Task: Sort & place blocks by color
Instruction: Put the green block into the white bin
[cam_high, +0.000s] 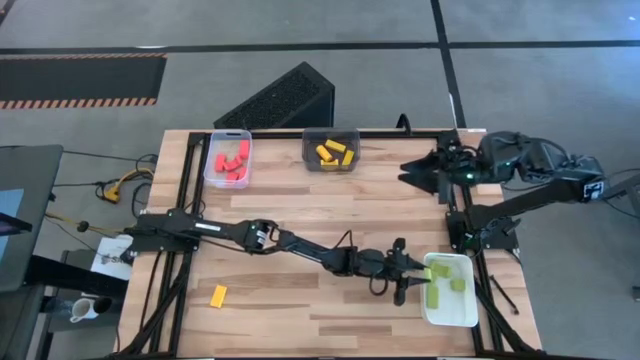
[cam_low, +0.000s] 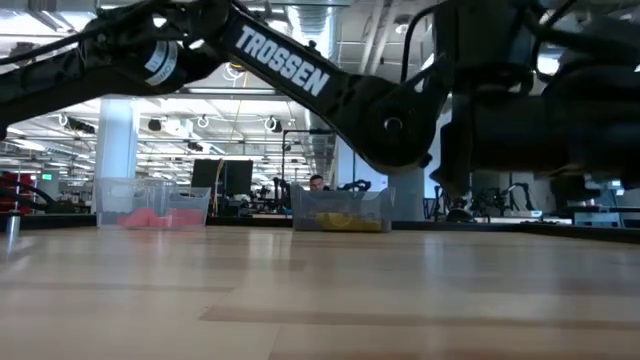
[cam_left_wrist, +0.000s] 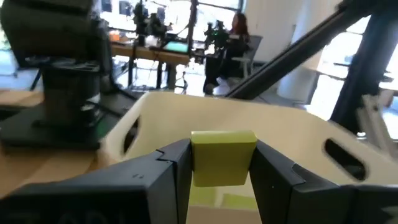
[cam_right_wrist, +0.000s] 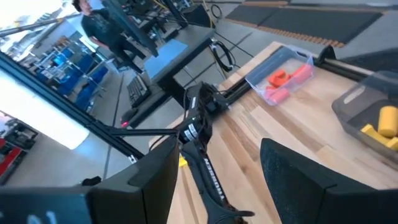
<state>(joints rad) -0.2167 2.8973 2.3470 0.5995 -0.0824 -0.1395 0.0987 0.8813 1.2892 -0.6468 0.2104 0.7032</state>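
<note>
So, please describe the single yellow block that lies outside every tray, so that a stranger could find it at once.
Start at the light wooden table and go to its near left corner, below the left arm's base. There a small oblong yellow block lies alone on bare wood. The other yellow blocks sit together inside the dark grey tray at the far edge.

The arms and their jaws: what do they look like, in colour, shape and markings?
Both arms are dark, almost black, built of slim tubular links with rounded joints. The left arm carries the white word TROSSEN on one link, seen in the low view. Thin black cables loop beside its forearm. The left gripper has flat, angular black jaws. The right arm shows a small green light near its wrist.
</note>
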